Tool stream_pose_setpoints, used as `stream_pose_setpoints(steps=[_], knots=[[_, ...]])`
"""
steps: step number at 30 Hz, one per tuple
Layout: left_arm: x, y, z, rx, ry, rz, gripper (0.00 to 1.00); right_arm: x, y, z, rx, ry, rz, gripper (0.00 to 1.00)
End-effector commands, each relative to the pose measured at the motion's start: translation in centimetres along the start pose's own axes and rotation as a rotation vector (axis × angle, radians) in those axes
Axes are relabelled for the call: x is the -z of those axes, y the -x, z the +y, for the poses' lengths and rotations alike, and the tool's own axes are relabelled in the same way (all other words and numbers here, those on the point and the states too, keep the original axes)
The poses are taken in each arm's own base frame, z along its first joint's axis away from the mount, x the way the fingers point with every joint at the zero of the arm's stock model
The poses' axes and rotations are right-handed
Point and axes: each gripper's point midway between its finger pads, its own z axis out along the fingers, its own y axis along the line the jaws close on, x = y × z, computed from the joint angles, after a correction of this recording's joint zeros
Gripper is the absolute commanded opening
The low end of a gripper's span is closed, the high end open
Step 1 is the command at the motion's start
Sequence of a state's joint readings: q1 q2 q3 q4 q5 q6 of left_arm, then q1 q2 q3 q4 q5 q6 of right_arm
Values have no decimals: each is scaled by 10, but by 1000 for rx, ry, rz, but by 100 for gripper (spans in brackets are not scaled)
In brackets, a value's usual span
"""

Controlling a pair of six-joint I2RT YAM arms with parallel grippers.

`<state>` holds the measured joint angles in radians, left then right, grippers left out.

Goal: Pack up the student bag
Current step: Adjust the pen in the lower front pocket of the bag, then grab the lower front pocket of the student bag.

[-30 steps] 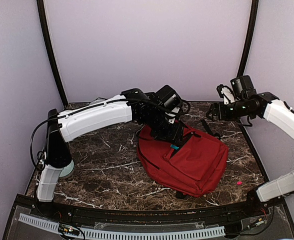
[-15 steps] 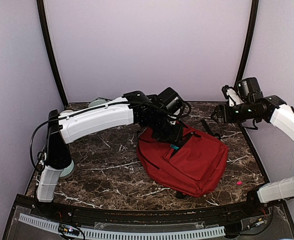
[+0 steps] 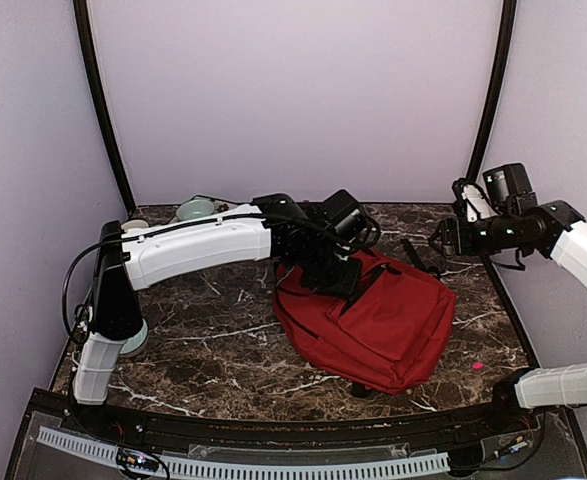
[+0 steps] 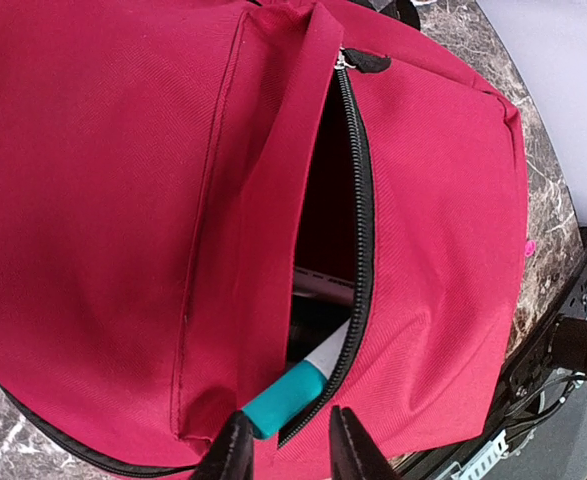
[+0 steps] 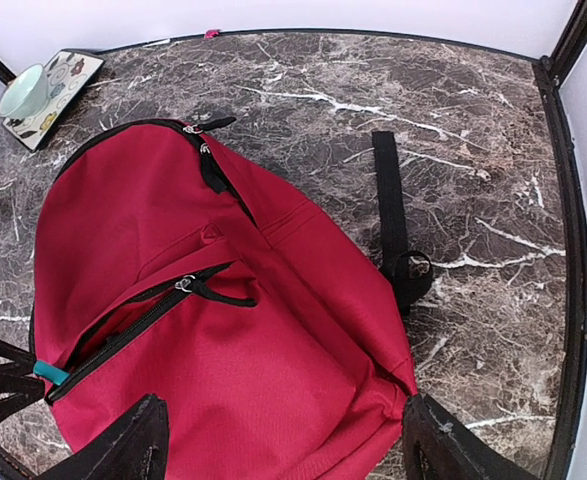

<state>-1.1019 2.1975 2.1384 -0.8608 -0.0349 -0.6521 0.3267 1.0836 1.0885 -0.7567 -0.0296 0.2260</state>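
Observation:
The student bag (image 3: 393, 325), a red backpack, lies flat on the marble table with its front pocket zip open (image 4: 358, 200). A marker with a teal cap (image 4: 278, 400) and white body pokes out of the pocket's lower end. My left gripper (image 4: 288, 420) hovers right at that end, jaws narrowly open; the cap touches the left finger while the right one stands apart. From the right wrist view, the bag (image 5: 273, 300) and the teal tip (image 5: 49, 373) show below. My right gripper (image 5: 283, 450) hangs wide open above the bag's right side (image 3: 441, 238), holding nothing.
A pale green cup (image 3: 195, 209) sits on a picture card (image 5: 58, 85) at the back left. A black strap with a loop (image 5: 391, 200) trails off the bag onto the table. A small pink bit (image 3: 477, 366) lies front right. A flat pinkish edge (image 4: 323, 285) shows inside the pocket.
My left jaws have narrowed and that arm has lowered slightly over the pocket, covering the teal tip in the top view. The right arm has risen and drawn back to the right.

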Motion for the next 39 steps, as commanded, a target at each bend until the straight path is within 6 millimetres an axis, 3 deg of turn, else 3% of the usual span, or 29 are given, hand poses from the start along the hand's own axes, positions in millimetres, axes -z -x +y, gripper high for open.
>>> stream_pose_setpoints(steps=[1, 8, 13, 18, 24, 30, 39], knots=[[11, 0, 0, 31, 9, -21, 28, 7, -4, -4, -13, -13, -9, 81], [-1, 7, -28, -3, -124, -51, 28, 14, -10, -5, -13, -17, -7, 81], [-21, 3, -45, -19, -202, -25, 28, 18, -13, -6, -7, -20, -3, 82], [-19, 7, -57, -45, -250, -38, 28, 15, -20, -1, -32, 17, 7, 81], [1, 14, -52, -34, -212, -58, 35, -1, -18, 13, -73, 99, 12, 81], [43, 19, -41, -10, -180, -109, 50, -31, -12, 31, -63, 205, 42, 81], [76, -4, -7, 43, -111, -118, 57, -64, -8, 44, 115, 284, 37, 80]])
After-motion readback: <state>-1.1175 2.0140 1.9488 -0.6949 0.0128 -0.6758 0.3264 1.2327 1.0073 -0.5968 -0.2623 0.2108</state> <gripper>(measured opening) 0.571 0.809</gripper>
